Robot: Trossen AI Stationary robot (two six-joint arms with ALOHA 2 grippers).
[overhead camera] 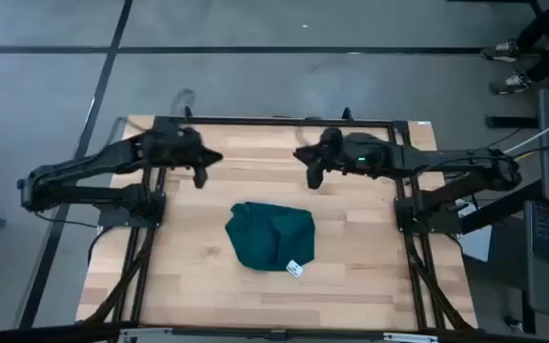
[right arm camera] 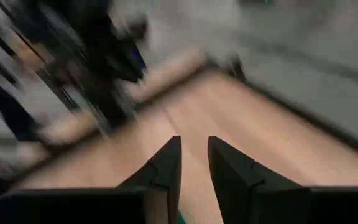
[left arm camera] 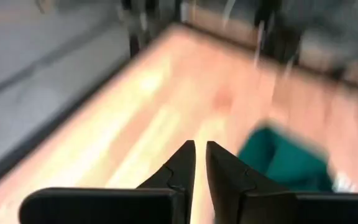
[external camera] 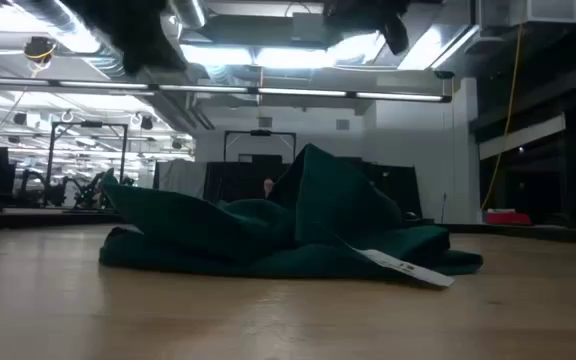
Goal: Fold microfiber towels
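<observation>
The dark teal microfiber towel [overhead camera: 271, 236] lies crumpled in a heap at the middle of the wooden table, and no gripper touches it. Its white tag [overhead camera: 294, 268] sticks out at the near right edge and rests on the wood [external camera: 408, 268]. In the low view the towel [external camera: 288, 225] rises to a peak in the middle. My left gripper [overhead camera: 201, 171] hovers above the far left part of the table; its fingers [left arm camera: 201, 149] are almost together and hold nothing. My right gripper [overhead camera: 313, 174] hovers beyond the far side of the towel with a small gap between its fingers [right arm camera: 194, 146], also empty.
A black frame rail [overhead camera: 274, 121] runs along the table's far edge, and side rails [overhead camera: 410, 219] run down both sides. Bare wood [overhead camera: 179, 276] surrounds the towel. A person's feet [overhead camera: 508, 52] show on the floor at the far right.
</observation>
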